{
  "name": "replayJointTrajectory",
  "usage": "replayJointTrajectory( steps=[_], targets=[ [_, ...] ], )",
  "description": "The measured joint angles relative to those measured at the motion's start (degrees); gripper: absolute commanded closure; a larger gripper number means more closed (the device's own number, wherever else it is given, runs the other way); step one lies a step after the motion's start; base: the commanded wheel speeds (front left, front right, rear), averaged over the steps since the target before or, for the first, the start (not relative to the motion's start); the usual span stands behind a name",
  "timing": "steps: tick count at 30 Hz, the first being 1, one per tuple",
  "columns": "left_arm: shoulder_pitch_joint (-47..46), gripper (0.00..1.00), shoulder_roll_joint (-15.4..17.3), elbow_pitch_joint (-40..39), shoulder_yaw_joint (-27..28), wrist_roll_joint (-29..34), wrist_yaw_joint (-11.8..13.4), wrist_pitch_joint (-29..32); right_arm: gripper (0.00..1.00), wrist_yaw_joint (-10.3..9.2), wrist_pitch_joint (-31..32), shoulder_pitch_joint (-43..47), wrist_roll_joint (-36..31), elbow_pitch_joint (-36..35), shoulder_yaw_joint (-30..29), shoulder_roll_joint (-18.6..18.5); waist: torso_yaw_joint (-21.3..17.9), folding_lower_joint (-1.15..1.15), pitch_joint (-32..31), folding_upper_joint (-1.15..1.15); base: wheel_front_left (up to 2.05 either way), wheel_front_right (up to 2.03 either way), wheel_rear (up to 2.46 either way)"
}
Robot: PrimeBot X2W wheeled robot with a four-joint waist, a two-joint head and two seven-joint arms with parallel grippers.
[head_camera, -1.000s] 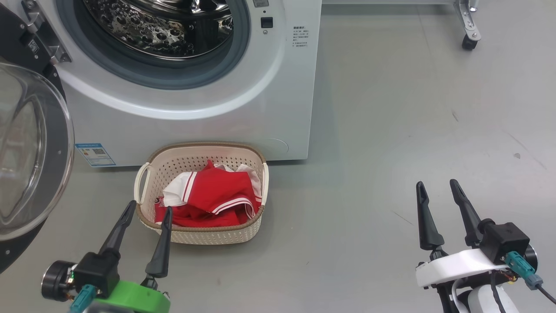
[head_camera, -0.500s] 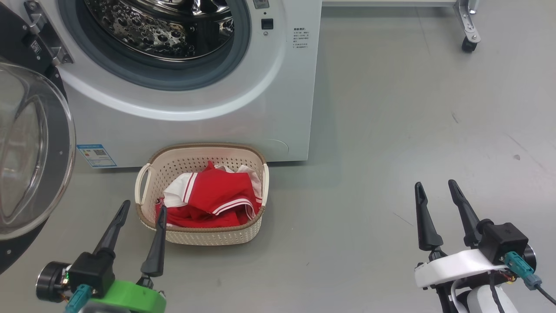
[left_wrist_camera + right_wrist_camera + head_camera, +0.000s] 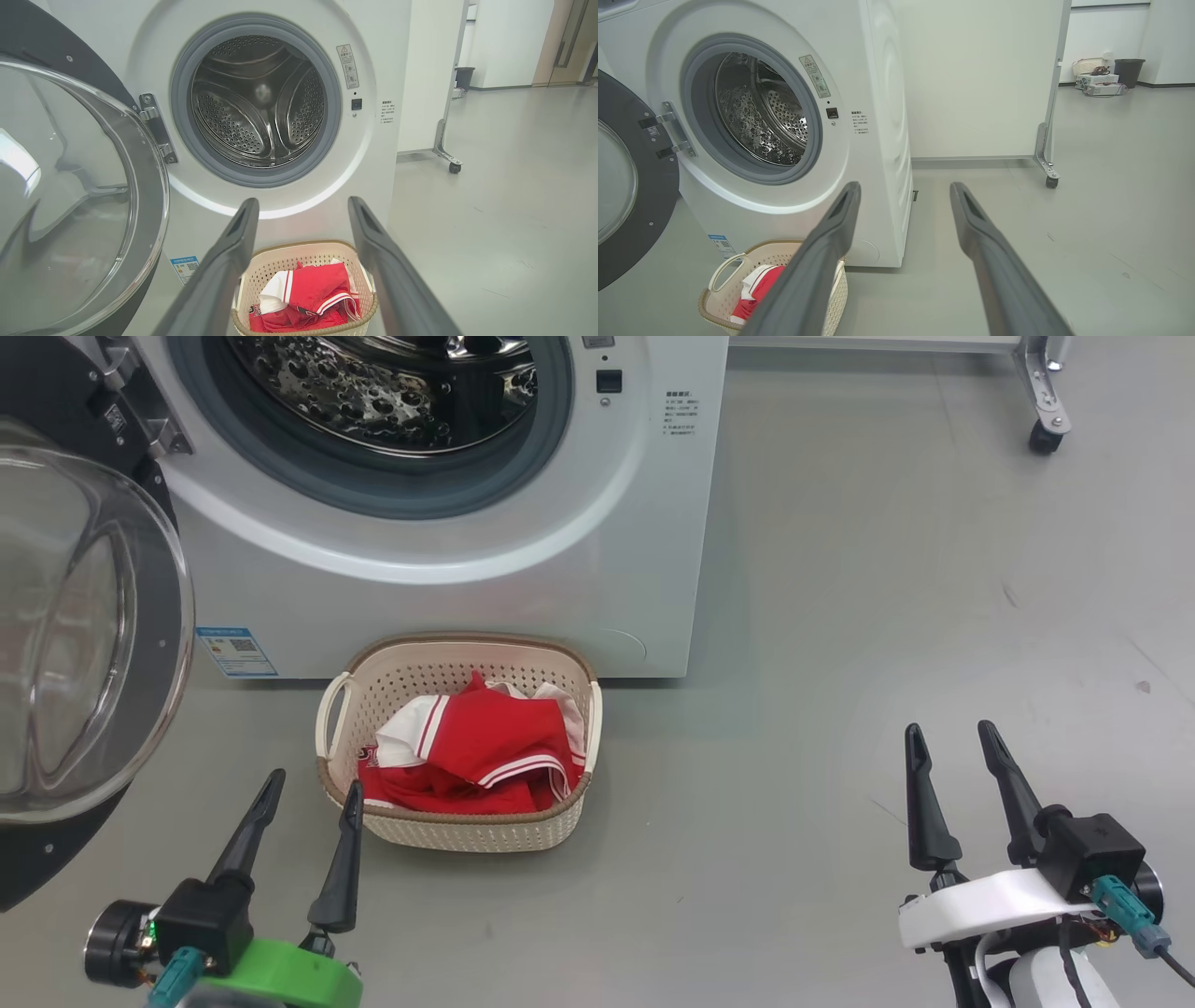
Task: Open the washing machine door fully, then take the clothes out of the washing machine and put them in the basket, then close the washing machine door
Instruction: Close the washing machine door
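Left gripper (image 3: 316, 779) and right gripper (image 3: 948, 726), wide and empty, at lower corners.
Clothes (image 3: 485, 751) lie in basket (image 3: 467, 835) at centre, before washing machine (image 3: 579, 569); washing machine door (image 3: 84, 635) open at left.

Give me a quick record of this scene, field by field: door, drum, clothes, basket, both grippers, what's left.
door: washing machine door open, swung out on the left
drum: no clothes seen inside
clothes: red and white, piled in the basket
basket: on the floor before the washing machine
left gripper: open, empty, by the basket's near left corner
right gripper: open, empty, above bare floor
left to do: close the door
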Motion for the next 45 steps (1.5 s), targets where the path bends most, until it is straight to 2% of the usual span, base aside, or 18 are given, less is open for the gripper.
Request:
replayJointTrajectory(
  steps=[18, 38, 45],
  targets=[
    [-0.02, 0.0, -0.65, 0.52, -0.13, 0.67, 0.0, 0.0, 0.0, 0.02, 0.0, 0.52, -0.03, -0.03, -0.33, -0.01, 8.06, 0.0, -0.17, 0.0, 0.0, 0.0, 0.0],
    [-0.02, 0.0, -1.29, 0.38, 0.37, 1.01, 0.01, 0.0, 0.0, 0.34, 0.0, 0.92, -0.07, 0.49, 0.4, 0.0, 22.3, 0.0, -1.51, 0.0, 0.0, 0.0, 0.0],
    [0.65, 0.0, -1.35, -0.69, 3.23, 1.03, 0.9, 0.0, 0.0, 0.83, 0.0, 0.8, -0.07, 1.24, 3.19, 0.01, 26.33, 0.0, -2.13, 0.0, 0.0, 0.0, 0.0]
  ],
)
